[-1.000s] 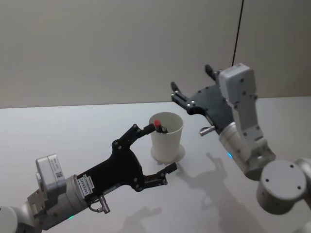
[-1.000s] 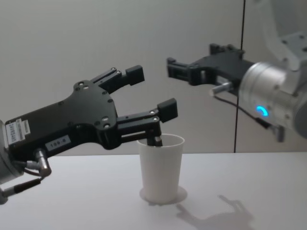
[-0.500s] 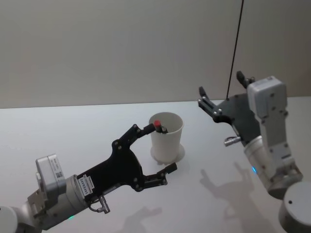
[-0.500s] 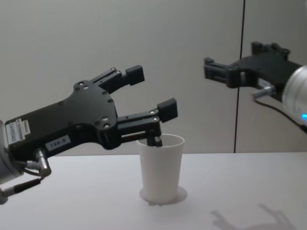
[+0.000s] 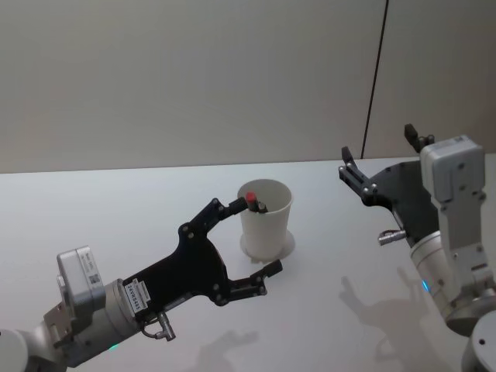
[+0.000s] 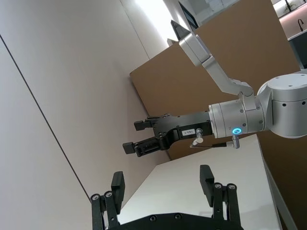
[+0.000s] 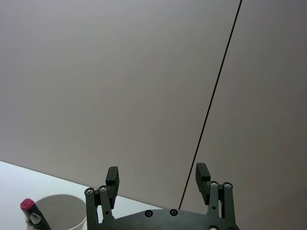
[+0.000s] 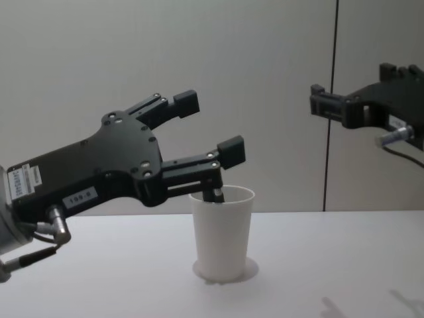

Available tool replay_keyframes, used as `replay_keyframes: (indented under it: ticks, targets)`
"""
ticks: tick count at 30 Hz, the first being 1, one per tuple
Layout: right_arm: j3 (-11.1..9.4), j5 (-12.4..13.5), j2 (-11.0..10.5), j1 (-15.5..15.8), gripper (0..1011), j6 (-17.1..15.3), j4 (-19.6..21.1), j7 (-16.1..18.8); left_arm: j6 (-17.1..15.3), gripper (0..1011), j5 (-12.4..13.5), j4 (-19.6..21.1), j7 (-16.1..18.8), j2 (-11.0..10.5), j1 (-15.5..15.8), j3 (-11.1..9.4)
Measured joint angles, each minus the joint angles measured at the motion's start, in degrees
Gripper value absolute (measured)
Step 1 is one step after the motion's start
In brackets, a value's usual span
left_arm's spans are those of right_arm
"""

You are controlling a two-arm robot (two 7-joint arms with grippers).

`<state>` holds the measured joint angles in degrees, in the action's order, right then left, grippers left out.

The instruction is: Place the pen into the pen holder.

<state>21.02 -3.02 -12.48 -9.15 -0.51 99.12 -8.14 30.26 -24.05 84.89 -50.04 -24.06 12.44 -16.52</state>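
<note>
The pen holder (image 5: 266, 225), a white paper cup, stands upright mid-table, also seen in the chest view (image 8: 222, 238) and the right wrist view (image 7: 60, 211). The pen (image 5: 253, 202) with a red cap stands inside it, leaning on the rim toward my left arm; its cap (image 7: 27, 205) pokes above the rim, and its dark body (image 8: 217, 194) shows at the cup's mouth. My left gripper (image 5: 254, 236) (image 8: 209, 126) is open with nothing held, one fingertip (image 5: 235, 206) close by the pen's cap. My right gripper (image 5: 377, 151) (image 8: 351, 85) hangs open and empty, high and off to the right of the cup.
The white table (image 5: 116, 209) runs to a plain grey wall with a thin dark vertical seam (image 5: 377, 77). The left wrist view looks past my left gripper (image 6: 162, 179) at the right gripper (image 6: 133, 136) in front of brown panels.
My right gripper has drawn away from the cup, moving right and back, still open. The left gripper, cup and pen have stayed put.
</note>
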Motion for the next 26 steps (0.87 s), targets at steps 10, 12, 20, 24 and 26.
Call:
replay_keyframes:
  ticks: [10, 12, 20, 24, 26]
  targets:
    - [-0.2, 0.2, -0.6, 1.0, 1001, -0.3, 1.0, -1.0, 0.0, 1002, 0.0, 0.0, 0.0, 0.0, 0.0, 0.0]
    - [-0.2, 0.2, -0.6, 1.1, 1001, -0.3, 1.1, -1.0, 0.0, 1002, 0.0, 0.0, 0.0, 0.0, 0.0, 0.0]
    - [-0.3, 0.2, -0.8, 1.4, 1001, -0.4, 1.4, -1.3, 0.0, 1002, 0.0, 0.0, 0.0, 0.0, 0.0, 0.0]
    - [-0.3, 0.3, -0.9, 1.5, 1001, -0.5, 1.5, -1.4, 0.0, 1002, 0.0, 0.0, 0.0, 0.0, 0.0, 0.0]
    - [-0.3, 0.3, -0.9, 1.5, 1001, -0.5, 1.5, -1.5, 0.0, 1002, 0.0, 0.0, 0.0, 0.0, 0.0, 0.0]
